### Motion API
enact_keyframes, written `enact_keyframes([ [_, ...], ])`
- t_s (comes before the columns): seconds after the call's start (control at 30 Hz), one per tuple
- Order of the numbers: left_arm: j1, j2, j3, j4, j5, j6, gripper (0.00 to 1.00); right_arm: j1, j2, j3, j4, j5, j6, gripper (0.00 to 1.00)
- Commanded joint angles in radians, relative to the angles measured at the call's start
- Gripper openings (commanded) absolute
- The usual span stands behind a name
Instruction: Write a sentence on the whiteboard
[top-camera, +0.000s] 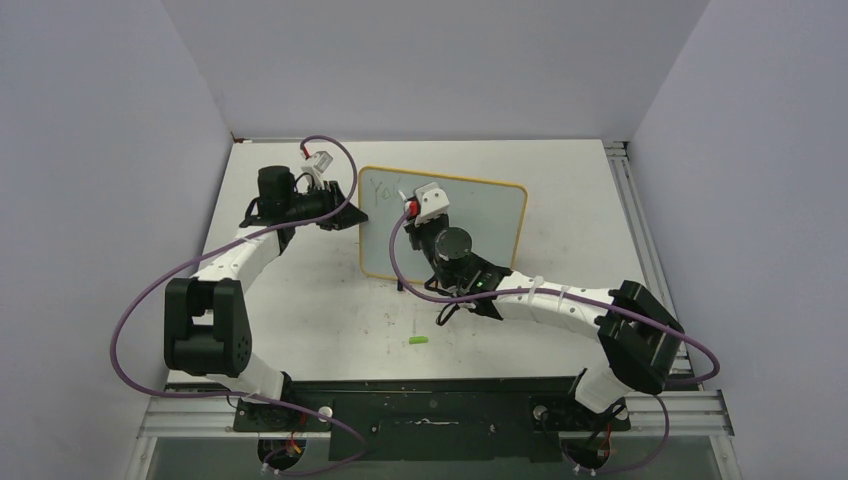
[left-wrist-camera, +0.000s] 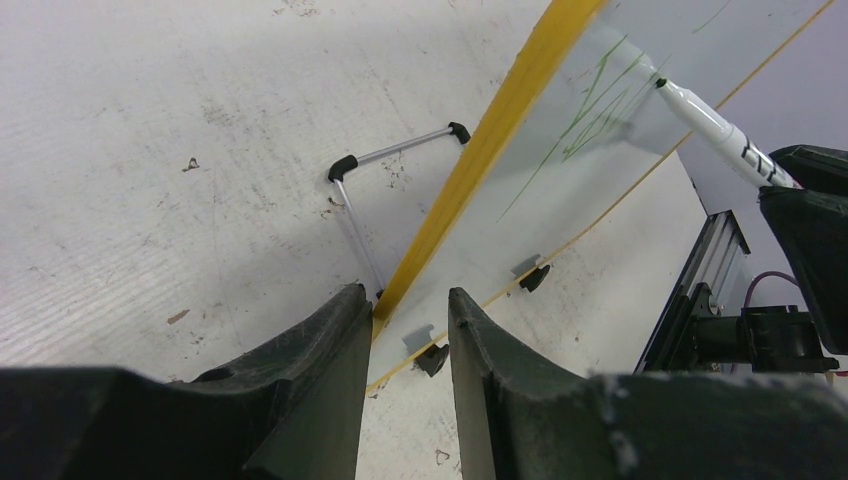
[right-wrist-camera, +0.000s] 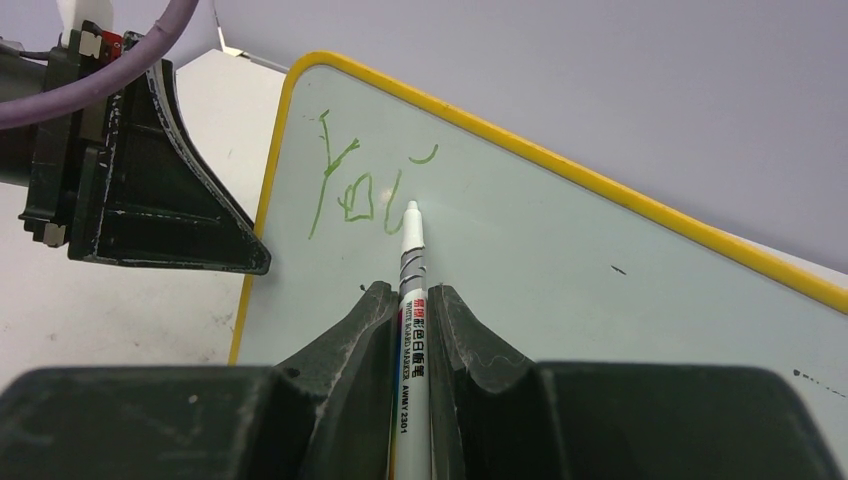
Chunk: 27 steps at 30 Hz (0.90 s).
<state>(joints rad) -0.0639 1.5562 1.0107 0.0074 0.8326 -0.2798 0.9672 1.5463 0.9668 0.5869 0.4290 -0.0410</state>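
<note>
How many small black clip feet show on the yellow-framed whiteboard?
2, both on the whiteboard's bottom edge: one black clip foot by the left gripper, the other farther along.

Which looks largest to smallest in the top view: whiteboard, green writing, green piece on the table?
1. whiteboard
2. green writing
3. green piece, much smaller than the writing.

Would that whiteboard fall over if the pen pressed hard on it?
Probably, if left alone: the whiteboard stands tilted on a thin wire stand and looks light. The left gripper clamping its edge likely steadies it. The flat framed panel seems stiff, not floppy.
</note>
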Motion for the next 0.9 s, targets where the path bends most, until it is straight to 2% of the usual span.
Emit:
enact_keyframes([
  [0.0,-0.008,0.0,0.027,0.017,0.028,0.011,0.32,-0.015,-0.038,0.051,0.052,0.025,-0.014,0.05],
  [0.87,-0.01,-0.001,0.028,0.013,0.026,0.014,0.32,-0.009,-0.04,-0.013,0.003,0.025,0.019,0.05],
])
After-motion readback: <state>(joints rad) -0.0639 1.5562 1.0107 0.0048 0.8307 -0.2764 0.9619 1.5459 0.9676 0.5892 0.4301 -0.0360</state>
